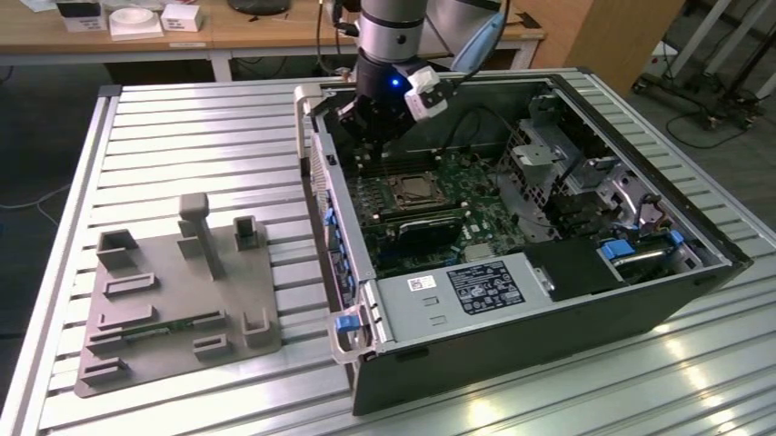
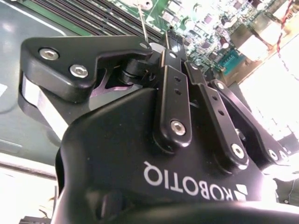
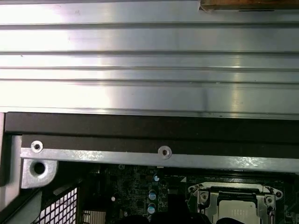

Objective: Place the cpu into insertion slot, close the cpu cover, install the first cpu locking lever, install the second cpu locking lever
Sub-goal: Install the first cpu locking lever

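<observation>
We see the black gripper (image 2: 154,45) closed, a thin silver wire (image 2: 143,23) at its tips. The silvery-grey square cpu (image 3: 236,210) lies flat, face up, in the silver-rimmed insertion slot (image 3: 194,189). A printed white label (image 1: 485,284) sits well apart.

The arm (image 1: 394,36) comes down steeply from above. Its wrist (image 1: 391,80) stands almost upright and the gripper (image 1: 367,123) points straight downward.

The ribbed aluminium table (image 1: 182,127) is spreading out beneath me. An open black computer case (image 1: 522,363) is lying on it toward the exterior view's right, a grey moulded fixture plate (image 1: 170,282) sitting apart beside it.
</observation>
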Motion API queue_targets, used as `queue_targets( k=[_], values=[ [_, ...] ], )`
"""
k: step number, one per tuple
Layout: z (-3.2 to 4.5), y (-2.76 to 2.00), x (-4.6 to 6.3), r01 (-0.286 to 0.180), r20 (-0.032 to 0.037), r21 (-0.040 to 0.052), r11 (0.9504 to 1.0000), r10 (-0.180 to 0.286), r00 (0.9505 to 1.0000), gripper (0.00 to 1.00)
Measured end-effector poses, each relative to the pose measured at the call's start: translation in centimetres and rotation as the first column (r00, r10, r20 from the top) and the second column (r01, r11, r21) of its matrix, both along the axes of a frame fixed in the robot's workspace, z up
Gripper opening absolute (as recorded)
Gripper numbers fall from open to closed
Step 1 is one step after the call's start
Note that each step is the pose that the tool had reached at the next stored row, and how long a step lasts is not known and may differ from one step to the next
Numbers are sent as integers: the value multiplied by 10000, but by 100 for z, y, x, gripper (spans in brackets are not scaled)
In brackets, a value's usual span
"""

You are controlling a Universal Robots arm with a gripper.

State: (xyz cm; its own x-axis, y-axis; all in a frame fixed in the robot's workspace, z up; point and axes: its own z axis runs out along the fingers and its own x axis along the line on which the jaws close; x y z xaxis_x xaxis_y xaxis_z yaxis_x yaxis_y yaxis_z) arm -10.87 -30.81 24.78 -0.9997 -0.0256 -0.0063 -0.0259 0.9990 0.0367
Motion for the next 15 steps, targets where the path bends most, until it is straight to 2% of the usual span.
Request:
queue_targets(
  k=[15],
  values=[
    [-1,3,209,0,0,0,10000,0,10000,10]
  ],
)
